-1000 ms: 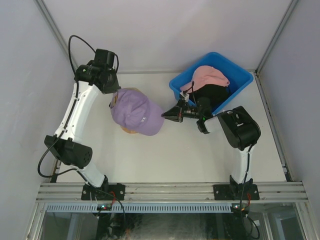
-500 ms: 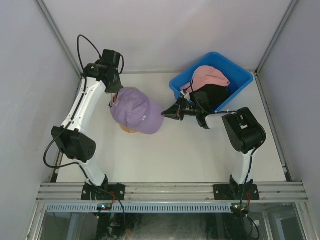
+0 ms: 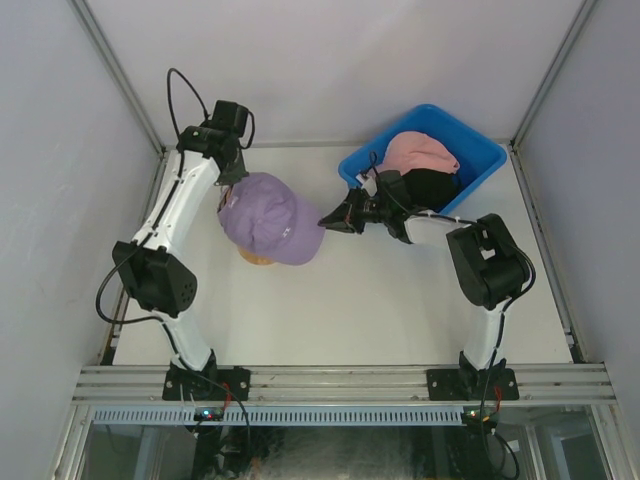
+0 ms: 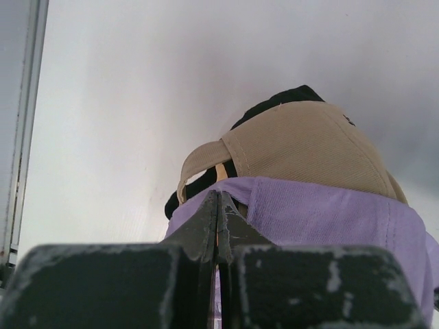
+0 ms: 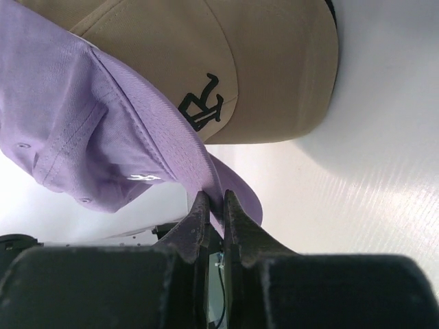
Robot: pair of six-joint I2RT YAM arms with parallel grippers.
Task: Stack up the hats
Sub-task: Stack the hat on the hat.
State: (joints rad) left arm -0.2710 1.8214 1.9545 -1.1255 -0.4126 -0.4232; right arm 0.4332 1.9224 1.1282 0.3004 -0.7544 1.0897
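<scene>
Purple cap point(image 3: 270, 215) over tan cap point(image 5: 274, 62), brim pinched in right gripper point(image 5: 215, 200), left gripper point(image 4: 218, 200) closed at rear edge

Black embroidered monogram point(image 5: 202, 110) on tan cap point(image 5: 274, 62), letters not legible.

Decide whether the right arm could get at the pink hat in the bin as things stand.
Probably not yet. The pink hat lies uncovered in the bin, close beside the right arm, but the right hand is shut on the brim of the purple hat and would have to let go first.
</scene>
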